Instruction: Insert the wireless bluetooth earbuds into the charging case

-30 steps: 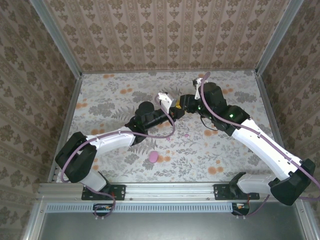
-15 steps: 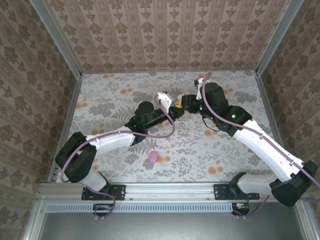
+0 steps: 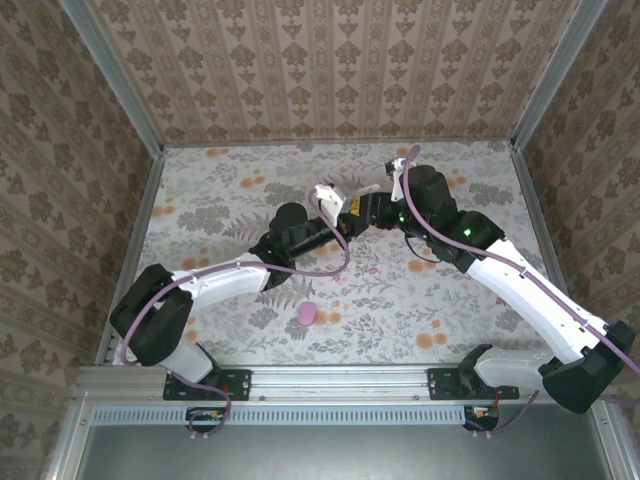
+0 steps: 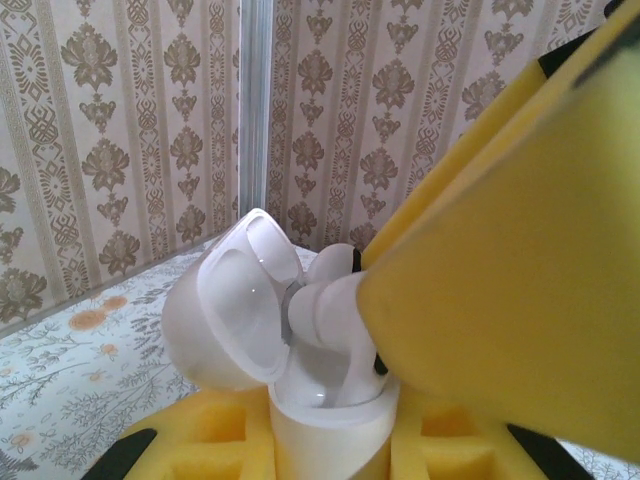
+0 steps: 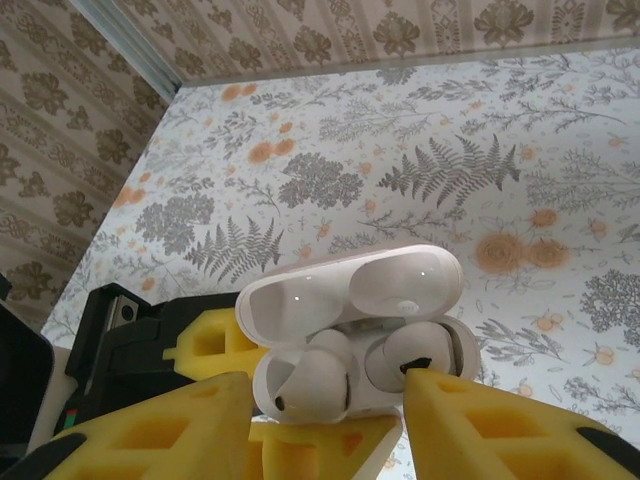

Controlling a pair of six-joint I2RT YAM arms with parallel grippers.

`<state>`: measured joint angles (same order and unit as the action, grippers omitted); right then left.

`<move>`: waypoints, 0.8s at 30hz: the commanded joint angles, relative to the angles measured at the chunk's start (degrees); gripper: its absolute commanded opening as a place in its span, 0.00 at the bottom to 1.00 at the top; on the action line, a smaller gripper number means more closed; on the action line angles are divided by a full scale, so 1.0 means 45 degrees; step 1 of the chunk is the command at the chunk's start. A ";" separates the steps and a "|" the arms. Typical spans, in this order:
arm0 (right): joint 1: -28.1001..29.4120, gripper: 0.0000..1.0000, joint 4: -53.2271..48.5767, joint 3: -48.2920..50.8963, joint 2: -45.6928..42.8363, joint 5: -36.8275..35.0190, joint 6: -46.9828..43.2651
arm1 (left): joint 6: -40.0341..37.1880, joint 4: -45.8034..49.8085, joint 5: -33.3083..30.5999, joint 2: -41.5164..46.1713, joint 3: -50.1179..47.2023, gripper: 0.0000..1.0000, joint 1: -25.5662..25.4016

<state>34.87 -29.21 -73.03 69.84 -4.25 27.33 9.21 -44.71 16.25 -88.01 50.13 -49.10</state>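
Observation:
The white charging case (image 5: 350, 290) stands with its lid open, raised above the table, and my left gripper (image 4: 330, 440) is shut on its body (image 3: 325, 196). Two white earbuds sit in the case's wells: one at the left (image 5: 310, 385), one at the right (image 5: 415, 355). My right gripper (image 5: 328, 400) is open right in front of the case. Its yellow right fingertip (image 5: 420, 380) touches the right earbud. In the left wrist view that big yellow finger (image 4: 500, 300) presses against an earbud (image 4: 335, 310) beside the lid (image 4: 235, 310). In the top view the right gripper (image 3: 358, 205) meets the case.
A magenta oval case (image 3: 307, 314) lies on the flowered table (image 3: 220, 190) near the front. A tiny pink earbud (image 3: 373, 270) lies mid-table below the grippers. Patterned walls with metal posts (image 3: 140, 130) close in three sides.
The right gripper has moved only a little. The left arm and the case have barely shifted.

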 commanded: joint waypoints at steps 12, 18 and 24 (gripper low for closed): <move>-0.0207 0.51 -0.0989 -0.0641 0.0033 -0.0195 0.0328 | -0.0270 -0.0865 0.0277 0.0551 0.0257 0.08 -0.0006; -0.0322 0.62 -0.0591 -0.0762 -0.0777 0.0021 0.0369 | -0.0289 -0.0934 0.0312 0.0568 0.0097 0.08 0.0111; -0.0576 0.63 -0.0847 -0.0807 -0.1029 -0.0122 0.0411 | -0.0288 -0.0990 0.0419 0.0587 0.0053 0.08 0.0183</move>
<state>32.84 -32.03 -75.11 66.04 -4.29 28.71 8.99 -46.63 16.80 -87.48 50.13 -48.69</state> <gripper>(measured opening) 0.627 0.224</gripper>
